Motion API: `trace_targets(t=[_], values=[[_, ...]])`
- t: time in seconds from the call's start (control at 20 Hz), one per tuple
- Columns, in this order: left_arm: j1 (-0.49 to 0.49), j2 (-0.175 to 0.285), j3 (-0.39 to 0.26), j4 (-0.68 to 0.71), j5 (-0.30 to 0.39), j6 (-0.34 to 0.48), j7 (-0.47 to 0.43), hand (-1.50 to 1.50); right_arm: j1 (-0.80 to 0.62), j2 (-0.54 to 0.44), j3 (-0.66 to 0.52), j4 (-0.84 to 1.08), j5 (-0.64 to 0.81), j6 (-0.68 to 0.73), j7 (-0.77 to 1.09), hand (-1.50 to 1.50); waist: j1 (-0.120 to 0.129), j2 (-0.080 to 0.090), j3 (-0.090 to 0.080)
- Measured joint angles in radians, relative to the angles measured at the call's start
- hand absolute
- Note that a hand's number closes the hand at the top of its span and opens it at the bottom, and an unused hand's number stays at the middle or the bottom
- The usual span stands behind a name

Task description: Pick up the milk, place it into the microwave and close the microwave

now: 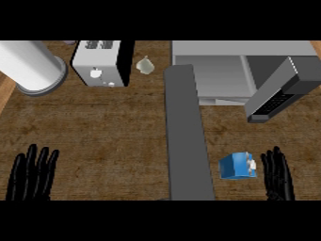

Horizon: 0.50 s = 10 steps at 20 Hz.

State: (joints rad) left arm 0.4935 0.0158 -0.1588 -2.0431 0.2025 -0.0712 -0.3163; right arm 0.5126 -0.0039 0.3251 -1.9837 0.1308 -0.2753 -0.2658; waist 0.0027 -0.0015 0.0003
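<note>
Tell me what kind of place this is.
Most likely a kitchen counter: a toaster and a microwave stand at the back of a wooden top, and a blue milk carton sits nearer the front.

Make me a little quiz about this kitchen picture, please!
1. True or false: the blue milk carton is already inside the microwave.
2. Pick one. The fingers of the right hand are: A) straight, beside the carton; B) curled round the carton; C) inside the microwave.
3. Fill in the gap: seen from the robot's head, the white toaster stands to the ___ of the microwave.

Key:
1. False. The carton stands on the counter, and the microwave's door is open.
2. A.
3. Left.
</note>
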Motion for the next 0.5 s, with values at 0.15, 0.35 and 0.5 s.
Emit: trace_targets(t=[0.15, 0.35, 0.5], values=[[0.039, 0.0, -0.013, 0.018, -0.008, -0.012, -0.051, -1.5, -0.027, 0.001, -0.027, 0.077, -0.024, -0.039, -0.039, -1.5, 0.001, 0.0, 0.0], [0.059, -0.002, -0.028, 0.026, -0.022, -0.013, -0.076, -1.5, -0.074, 0.001, -0.088, 0.208, -0.073, -0.065, -0.117, -1.5, 0.001, 0.001, 0.0], [0.081, 0.004, -0.03, 0.035, -0.015, -0.027, -0.101, -1.5, -0.096, -0.002, -0.136, 0.31, -0.115, -0.059, -0.19, -1.5, 0.001, 0.001, 0.0]])
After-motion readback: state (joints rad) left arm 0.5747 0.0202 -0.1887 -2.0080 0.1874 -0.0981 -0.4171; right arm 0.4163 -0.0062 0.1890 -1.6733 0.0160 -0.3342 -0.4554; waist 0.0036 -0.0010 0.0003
